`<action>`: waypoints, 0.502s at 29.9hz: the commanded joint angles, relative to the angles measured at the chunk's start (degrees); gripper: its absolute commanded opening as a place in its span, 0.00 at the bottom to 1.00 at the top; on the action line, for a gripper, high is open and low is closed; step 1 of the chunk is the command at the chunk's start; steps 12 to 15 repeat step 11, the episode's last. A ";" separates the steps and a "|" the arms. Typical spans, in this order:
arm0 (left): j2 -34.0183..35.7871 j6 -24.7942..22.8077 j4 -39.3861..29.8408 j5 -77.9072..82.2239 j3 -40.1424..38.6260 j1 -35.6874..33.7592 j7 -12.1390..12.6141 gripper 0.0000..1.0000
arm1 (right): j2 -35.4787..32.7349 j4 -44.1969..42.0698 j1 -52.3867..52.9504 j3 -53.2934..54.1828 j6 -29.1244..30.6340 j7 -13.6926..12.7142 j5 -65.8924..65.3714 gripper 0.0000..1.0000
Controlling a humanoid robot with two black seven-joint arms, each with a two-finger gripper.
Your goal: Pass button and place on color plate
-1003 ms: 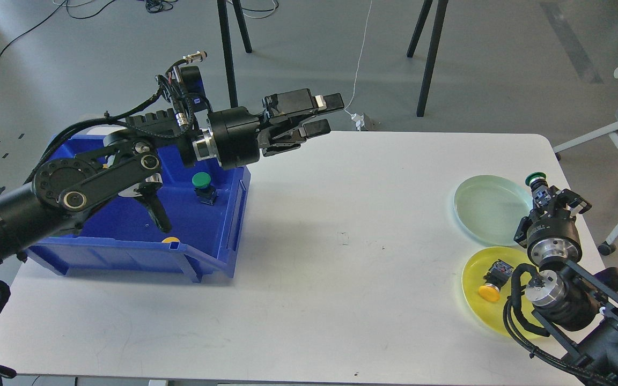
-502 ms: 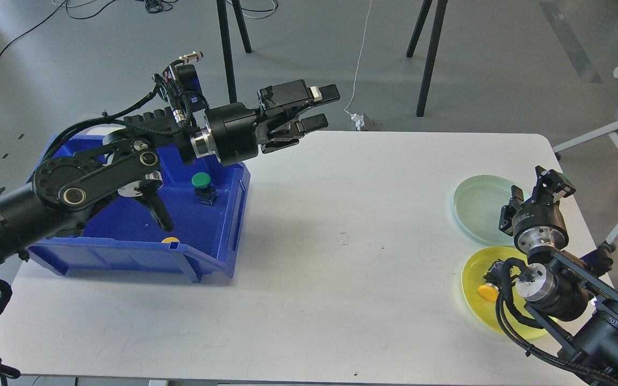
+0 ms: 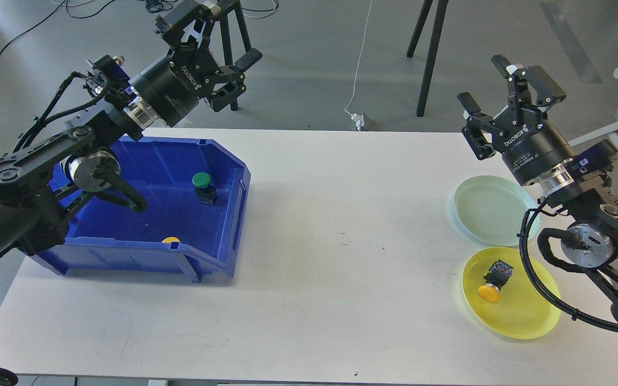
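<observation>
The button (image 3: 493, 282), yellow cap on a black body, lies on its side in the left part of the yellow plate (image 3: 529, 321) at the table's right front. My right gripper (image 3: 483, 80) is open and empty, raised high above the table behind the plates, fingers pointing up and left. My left gripper (image 3: 228, 32) is open and empty, raised above the far edge of the blue bin (image 3: 218, 262), pointing up and right.
A pale green plate (image 3: 488, 209) sits just behind the yellow one. The blue bin at the left holds a green-capped button (image 3: 202, 185) and a yellow cap (image 3: 170, 240) half hidden behind its front wall. Stand legs and a chair lie beyond the table.
Both arms have lifted and swung back: the left gripper rose from over the table's far edge, the right gripper rose from beside the plates. The yellow button stayed on the yellow plate.
</observation>
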 commanded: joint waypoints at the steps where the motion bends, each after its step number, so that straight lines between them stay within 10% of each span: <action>1: 0.60 -0.01 2.49 -0.73 -5.76 3.99 0.00 0.96 | -0.72 -1.76 -0.19 0.90 10.42 0.00 7.42 0.98; 15: 0.86 -0.01 4.08 -0.56 -6.65 8.13 0.00 0.98 | -0.46 -3.53 -0.80 3.00 10.42 0.00 12.63 0.99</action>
